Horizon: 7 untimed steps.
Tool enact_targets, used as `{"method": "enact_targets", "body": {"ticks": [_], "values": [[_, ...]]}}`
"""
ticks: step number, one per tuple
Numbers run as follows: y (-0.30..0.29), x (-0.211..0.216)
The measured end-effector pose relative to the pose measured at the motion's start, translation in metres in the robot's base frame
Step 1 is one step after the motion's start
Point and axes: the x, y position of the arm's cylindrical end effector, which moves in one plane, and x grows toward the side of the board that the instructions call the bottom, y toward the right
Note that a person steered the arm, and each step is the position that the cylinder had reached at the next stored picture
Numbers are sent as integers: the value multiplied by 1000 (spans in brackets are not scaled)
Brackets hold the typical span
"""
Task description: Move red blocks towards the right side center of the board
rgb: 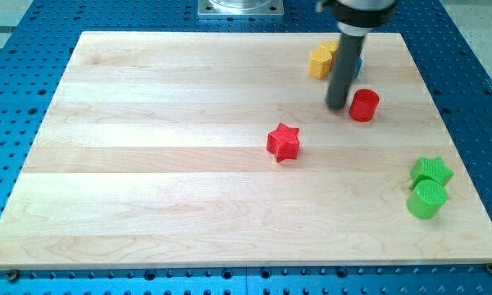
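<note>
A red cylinder (363, 106) stands on the wooden board (148, 164) at the upper right. My tip (337, 106) rests just to the cylinder's left, very close to it or touching it. A red star (284, 142) lies near the board's middle, below and to the left of my tip, apart from it.
A yellow block (321, 61) sits near the view's top, just left of the rod, and a blue block (358, 65) peeks out behind the rod. A green star (431, 171) and a green cylinder (426, 199) sit together near the right edge, lower down.
</note>
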Motion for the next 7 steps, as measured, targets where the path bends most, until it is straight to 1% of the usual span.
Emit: {"method": "enact_targets", "body": {"ticks": [1, 2, 3, 4, 5, 6, 7], "values": [[-8, 6], [-95, 7], [-173, 75], [-130, 90], [-40, 79], [10, 79], [22, 107]]}}
